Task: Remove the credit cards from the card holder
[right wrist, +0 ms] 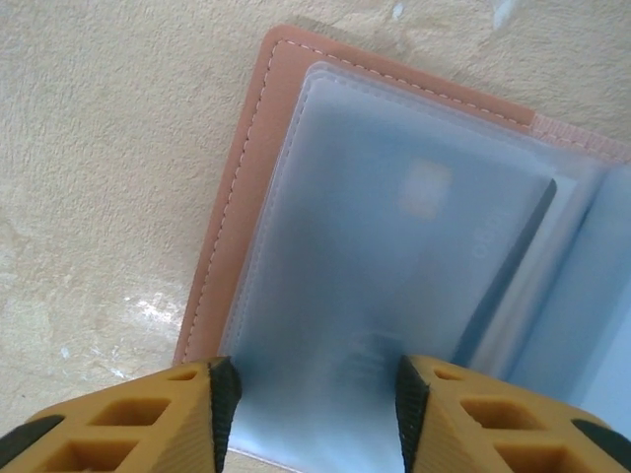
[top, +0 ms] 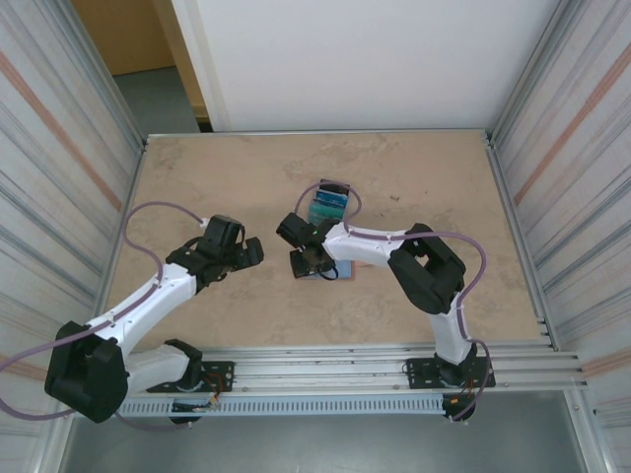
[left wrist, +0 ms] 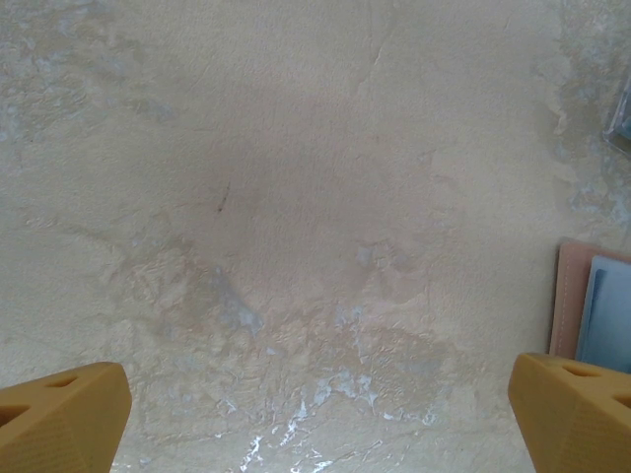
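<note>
The card holder lies spread open on the table, with a salmon-brown stitched border and cloudy blue-grey plastic pockets. A pale credit card shows through the top pocket, and a dark card edge slants beside it. My right gripper is open, its black pads standing apart over the near edge of that pocket. From above, the right gripper covers most of the card holder. A teal and blue stack of credit cards lies just beyond it. My left gripper is open over bare table.
The left gripper hovers left of the card holder, whose salmon edge shows at the right border of the left wrist view. Metal walls close in the table on both sides, and a rail runs along the near edge.
</note>
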Controlling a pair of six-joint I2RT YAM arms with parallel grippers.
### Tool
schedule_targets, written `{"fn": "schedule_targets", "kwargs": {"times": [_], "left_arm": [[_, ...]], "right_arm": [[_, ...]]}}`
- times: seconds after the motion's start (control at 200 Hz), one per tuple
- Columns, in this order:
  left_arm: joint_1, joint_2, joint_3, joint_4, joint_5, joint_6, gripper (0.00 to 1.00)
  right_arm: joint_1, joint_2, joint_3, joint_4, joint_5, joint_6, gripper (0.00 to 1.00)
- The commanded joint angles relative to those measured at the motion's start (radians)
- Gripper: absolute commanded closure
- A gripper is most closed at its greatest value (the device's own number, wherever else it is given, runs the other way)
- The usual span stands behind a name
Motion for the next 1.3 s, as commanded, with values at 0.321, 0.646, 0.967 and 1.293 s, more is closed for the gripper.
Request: {"fn": "schedule_targets", "kwargs": {"times": [0.321,0.646,0.967,1.293], "left_arm": [[0.006,-0.019,-0.002,0.027,0.042,-0.01,0.01],[-0.041,-0.014,0.012,0.033,0.0,-0.018,0.01],[-0.07,0.023,0.04,0.039,-0.016,-0.017,0.01],[-0.102,0.059,0.053,0.05,-0.029,-0.021,0.01]], "right_arm": [[-0.025,-0.071,-0.066,-0.011,-0.001,-0.043,0.86],[-0.024,-0.138,-0.102,-0.062,0.178,-0.021,0.7],[-0.054,-0.144,-0.11,-0.067,0.223,-0.033,0.73],[-0.093,-0.174,-0.152,-0.007,0.165,-0.044,0.78]]}}
